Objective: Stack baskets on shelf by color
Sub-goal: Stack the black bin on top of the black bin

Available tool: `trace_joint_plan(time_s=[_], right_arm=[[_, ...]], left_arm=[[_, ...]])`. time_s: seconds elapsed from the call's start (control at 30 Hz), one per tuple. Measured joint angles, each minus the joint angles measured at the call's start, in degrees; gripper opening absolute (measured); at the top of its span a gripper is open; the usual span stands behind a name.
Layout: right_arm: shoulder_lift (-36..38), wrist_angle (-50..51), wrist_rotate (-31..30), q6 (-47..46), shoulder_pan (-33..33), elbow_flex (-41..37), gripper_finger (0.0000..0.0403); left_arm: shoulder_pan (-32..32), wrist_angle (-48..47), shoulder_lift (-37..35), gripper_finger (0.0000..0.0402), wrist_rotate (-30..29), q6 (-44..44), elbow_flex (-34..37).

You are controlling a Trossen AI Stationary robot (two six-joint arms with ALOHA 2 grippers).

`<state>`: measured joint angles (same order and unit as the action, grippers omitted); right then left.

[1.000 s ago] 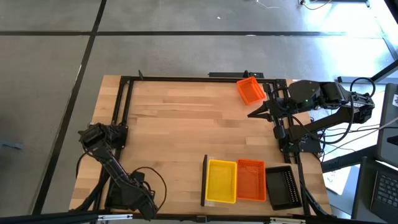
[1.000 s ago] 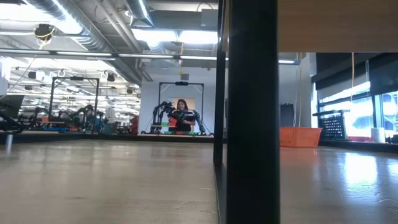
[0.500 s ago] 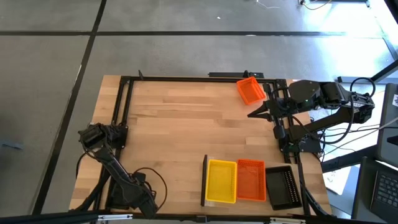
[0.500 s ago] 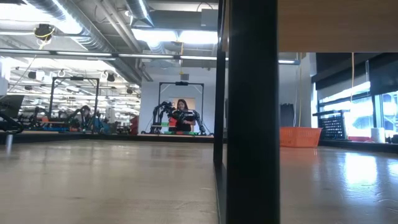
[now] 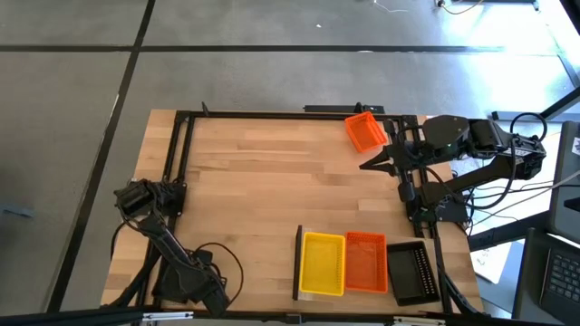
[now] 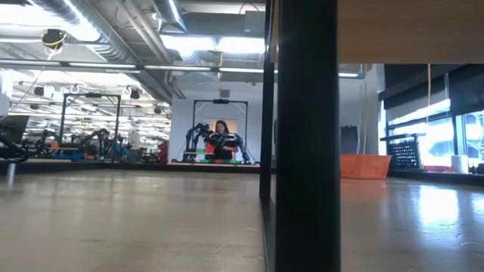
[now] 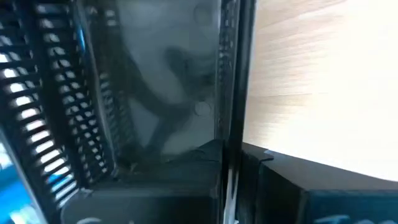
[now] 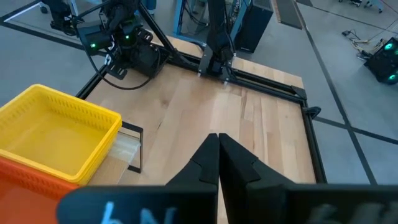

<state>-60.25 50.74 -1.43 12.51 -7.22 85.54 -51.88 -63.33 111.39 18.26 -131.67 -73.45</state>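
A lone orange basket sits on its base at the table's far edge; the low view shows it too. On the shelf at the near edge stand a yellow basket, an orange basket and a black basket, side by side. My right gripper is shut and hovers just on the near side of the lone orange basket, touching nothing; its wrist view shows the shut fingers and the yellow basket. My left gripper closes on the wall of another black basket at the table's near left.
A black metal frame runs along the table's left, far and right edges. A dark post blocks the middle of the low view. Bare wood lies between the shelf and the far edge. A person shows far off in the room.
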Motion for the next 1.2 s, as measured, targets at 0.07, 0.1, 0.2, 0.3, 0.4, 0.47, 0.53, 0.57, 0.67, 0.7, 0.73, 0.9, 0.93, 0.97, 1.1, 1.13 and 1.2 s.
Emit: trace_joint_plan(time_s=[0.07,0.1,0.2,0.3,0.4,0.47,0.53,0.57,0.67,0.7,0.73,0.9,0.93,0.97,1.1,1.13,1.2], right_arm=[[0.0,0.0,0.0,0.0,0.0,0.0,0.0],[0.0,0.0,0.0,0.0,0.0,0.0,0.0],[0.0,0.0,0.0,-0.03,0.0,0.0,0.0],[0.0,0.0,0.0,-0.15,0.0,0.0,0.0],[0.0,0.02,0.0,-0.17,0.0,0.0,0.0],[0.0,0.01,0.0,-0.15,0.0,0.0,0.0],[0.0,0.02,0.0,-0.09,0.0,0.0,0.0],[0.0,0.02,0.0,-0.09,0.0,0.0,0.0],[0.0,0.02,0.0,-0.06,0.0,0.0,0.0],[0.0,0.02,0.0,-0.07,0.0,0.0,0.0],[0.0,0.02,0.0,-0.06,0.0,0.0,0.0],[0.0,0.02,0.0,-0.04,0.0,0.0,0.0],[0.0,0.04,0.0,-0.02,0.0,0.0,0.0],[0.0,0.04,0.02,-0.02,0.0,0.0,0.0],[0.0,0.07,0.01,-0.02,0.0,0.0,0.0],[0.0,0.07,0.0,-0.02,0.0,0.0,0.0],[-0.02,0.07,0.0,-0.02,0.0,0.0,0.0]], left_arm=[[0.32,-0.05,0.0,0.0002,-1.0,3.27,0.0],[0.6,-0.25,0.0,0.0001,-1.36,5.47,0.0],[2.11,-1.12,0.0,0.0001,-2.45,13.08,0.0],[4.42,-2.7,0.0,0.0,-2.61,22.56,0.0],[7.27,-4.2,0.0,0.0,-3.55,32.32,0.0],[9.15,-4.9,-0.29,0.0,-6.07,38.9,0.0],[10.95,-5.31,-1.42,0.0,-9.51,46.41,0.0],[11.83,-5.63,-2.08,0.0,-11.35,49.95,0.0],[14.05,-8.06,-3.85,0.0,-17.07,61.63,0.0],[14.71,-8.92,-4.62,0.0,-18.49,66.46,0.0],[15.46,-9.83,-5.41,0.0,-19.76,71.26,0.0],[20.9,-13.56,-7.8,0.0,-25.28,93.55,0.0],[22.41,-14.05,-8.28,0.0,-26.27,97.48,0.0],[23.98,-14.19,-8.82,0.0,-27.44,100.61,0.0],[31.46,-13.87,-11.11,0.0,-30.36,106.46,0.02],[33.68,-13.75,-12.13,0.0,-30.84,106.77,-0.04],[37.64,-13.59,-14.61,0.0,-31.09,106.77,0.0]])
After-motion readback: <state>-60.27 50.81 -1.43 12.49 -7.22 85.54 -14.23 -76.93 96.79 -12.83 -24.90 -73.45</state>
